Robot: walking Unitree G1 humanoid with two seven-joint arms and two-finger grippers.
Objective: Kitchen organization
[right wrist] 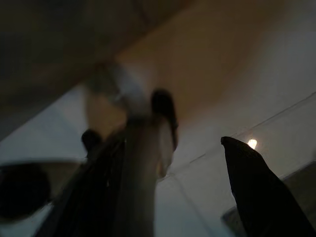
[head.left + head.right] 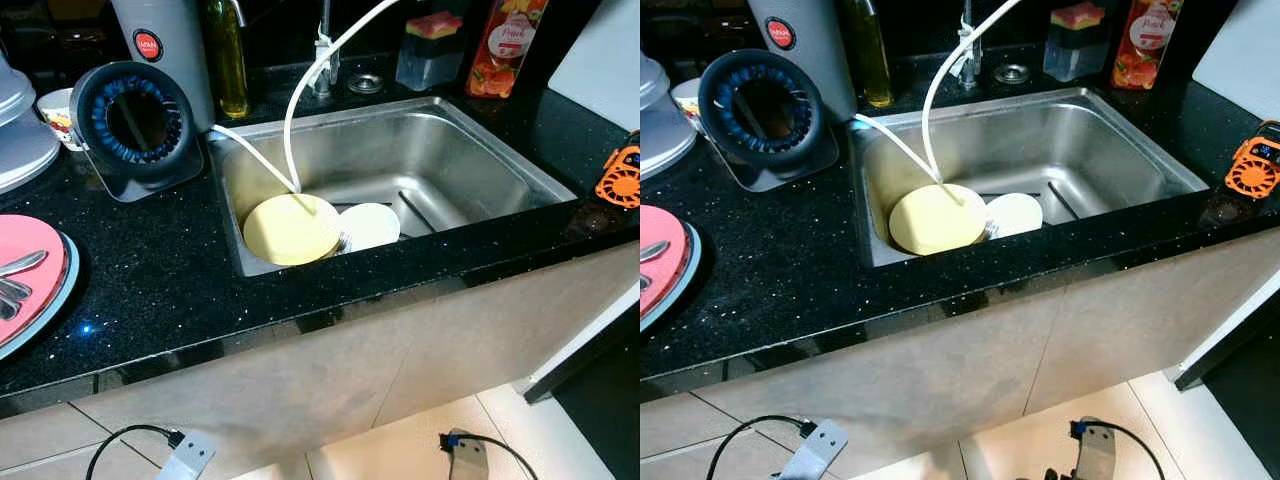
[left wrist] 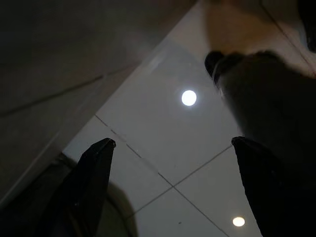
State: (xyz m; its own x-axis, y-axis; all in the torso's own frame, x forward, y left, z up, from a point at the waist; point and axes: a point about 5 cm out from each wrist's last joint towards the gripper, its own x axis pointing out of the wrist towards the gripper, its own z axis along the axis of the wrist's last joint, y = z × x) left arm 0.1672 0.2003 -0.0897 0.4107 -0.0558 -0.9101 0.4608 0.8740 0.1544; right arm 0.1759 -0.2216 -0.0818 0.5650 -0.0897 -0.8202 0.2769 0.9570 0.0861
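Note:
A steel sink (image 2: 480, 150) is set into the black countertop (image 2: 150, 260) in front of me. A pale yellow plate (image 2: 292, 230) lies in its near left corner. A smaller white plate (image 2: 368, 225) rests beside it, with a fork's tines (image 2: 343, 242) between the two. A white hose (image 2: 295, 110) curves down from above the tap (image 2: 322, 60) onto the yellow plate. Both arms hang low before the cabinet, their wrists at the left arm (image 2: 185, 455) and the right arm (image 2: 465, 455). My left gripper (image 3: 174, 141) is open over floor tiles. My right gripper (image 1: 165, 145) hangs open, with nothing held.
On the counter's left edge lies a pink plate (image 2: 30, 285) with cutlery. A black round device (image 2: 135, 120), a paper cup (image 2: 58, 112) and an oil bottle (image 2: 228, 55) stand behind. A sponge holder (image 2: 430, 50) and an orange bottle (image 2: 503, 40) sit behind the sink; an orange gadget (image 2: 620, 178) lies right.

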